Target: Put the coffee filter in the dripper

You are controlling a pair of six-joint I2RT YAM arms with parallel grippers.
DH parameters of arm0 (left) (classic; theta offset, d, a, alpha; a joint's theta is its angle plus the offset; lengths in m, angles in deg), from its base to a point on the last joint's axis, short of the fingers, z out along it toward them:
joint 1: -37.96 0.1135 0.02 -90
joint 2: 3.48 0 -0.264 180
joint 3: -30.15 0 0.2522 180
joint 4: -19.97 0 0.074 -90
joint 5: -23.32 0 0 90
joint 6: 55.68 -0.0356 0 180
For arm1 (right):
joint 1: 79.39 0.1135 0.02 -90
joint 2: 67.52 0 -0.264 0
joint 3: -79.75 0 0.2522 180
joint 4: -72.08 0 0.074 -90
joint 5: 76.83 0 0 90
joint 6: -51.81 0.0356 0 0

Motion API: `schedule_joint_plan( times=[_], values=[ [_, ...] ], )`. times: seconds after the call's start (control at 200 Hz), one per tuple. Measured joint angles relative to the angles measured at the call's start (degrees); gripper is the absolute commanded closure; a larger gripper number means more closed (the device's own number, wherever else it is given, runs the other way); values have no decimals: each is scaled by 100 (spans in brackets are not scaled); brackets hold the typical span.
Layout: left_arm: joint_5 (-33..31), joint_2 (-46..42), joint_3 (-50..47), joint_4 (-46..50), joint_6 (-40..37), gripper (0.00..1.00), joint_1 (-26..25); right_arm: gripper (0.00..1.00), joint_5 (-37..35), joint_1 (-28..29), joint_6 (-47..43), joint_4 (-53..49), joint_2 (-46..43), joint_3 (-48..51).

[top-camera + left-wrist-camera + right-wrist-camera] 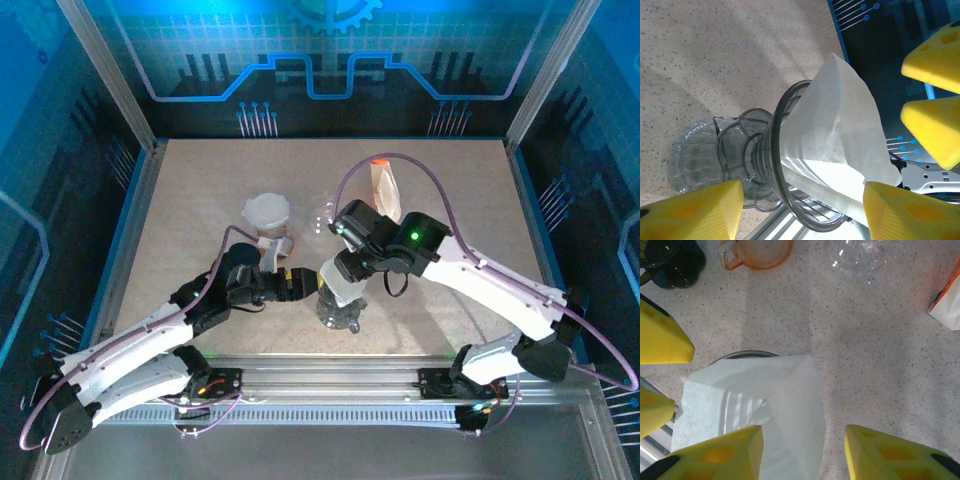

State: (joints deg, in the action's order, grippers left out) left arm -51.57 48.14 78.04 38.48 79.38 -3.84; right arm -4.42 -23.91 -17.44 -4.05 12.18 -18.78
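Observation:
A clear glass dripper [771, 165] stands at the table's near middle [338, 312]. The white paper coffee filter [840, 125] sits in its mouth, and one corner pokes out past the rim. My left gripper [800, 210] is open, one yellow finger by the dripper's base and the other by the filter's edge. From above [296, 283] it reaches in from the left. My right gripper [802, 455] is open just over the filter [755, 400], with one finger overlapping the paper and the other over bare table. From above [345, 283] it hangs over the dripper.
An orange cup [757, 250], a dark vessel [670, 260] and a clear glass piece [860, 257] stand behind the dripper. A white stack [268, 212] and an orange-capped pack [385, 185] lie further back. A metal rail [330, 375] runs along the near edge.

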Motion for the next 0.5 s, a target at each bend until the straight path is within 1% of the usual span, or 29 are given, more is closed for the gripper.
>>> schedule_joint_plan(
  times=[0.185,0.31,0.5],
  values=[
    [2,22,2,-15,0,38,0,48,2,0,72,103,-227,437],
    [4,66,2,-15,2,39,0,51,55,-4,153,203,-269,728],
    [22,70,2,-15,2,39,0,51,151,17,177,332,-289,911]
  ],
)
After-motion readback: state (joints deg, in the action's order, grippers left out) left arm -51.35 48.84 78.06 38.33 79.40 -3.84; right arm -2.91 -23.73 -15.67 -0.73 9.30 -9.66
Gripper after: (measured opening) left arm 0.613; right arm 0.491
